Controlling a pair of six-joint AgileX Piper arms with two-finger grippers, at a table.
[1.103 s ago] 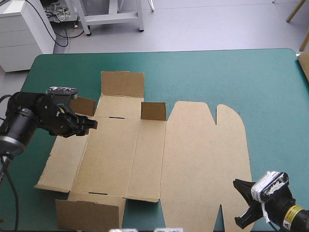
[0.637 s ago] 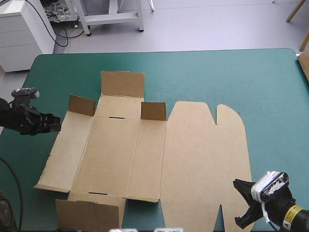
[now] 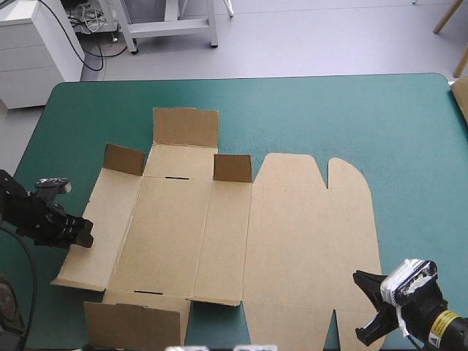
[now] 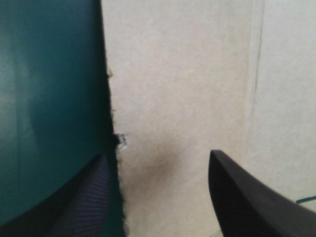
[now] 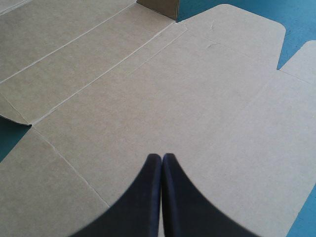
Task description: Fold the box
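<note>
Box (image 3: pixel 241 234), a flat cut sheet of brown board, lies unfolded centre-left on teal-green surface (image 3: pixel 351 117), small flaps (image 3: pixel 232 168) raised at far side. Left gripper (image 4: pixel 158 163): fingers apart, straddling box's left edge, nothing held. Right gripper (image 5: pixel 162 157): fingers closed tip-to-tip, empty, at box's near-right corner.

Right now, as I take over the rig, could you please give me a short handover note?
Left gripper: open, astride the left edge of the box, one finger over the cover.
Right gripper: shut, at the near right corner of the box.
Box: flat on the cover, only small flaps tilted up.
Done: no walls raised.
Left: raise and tuck the walls.
</note>
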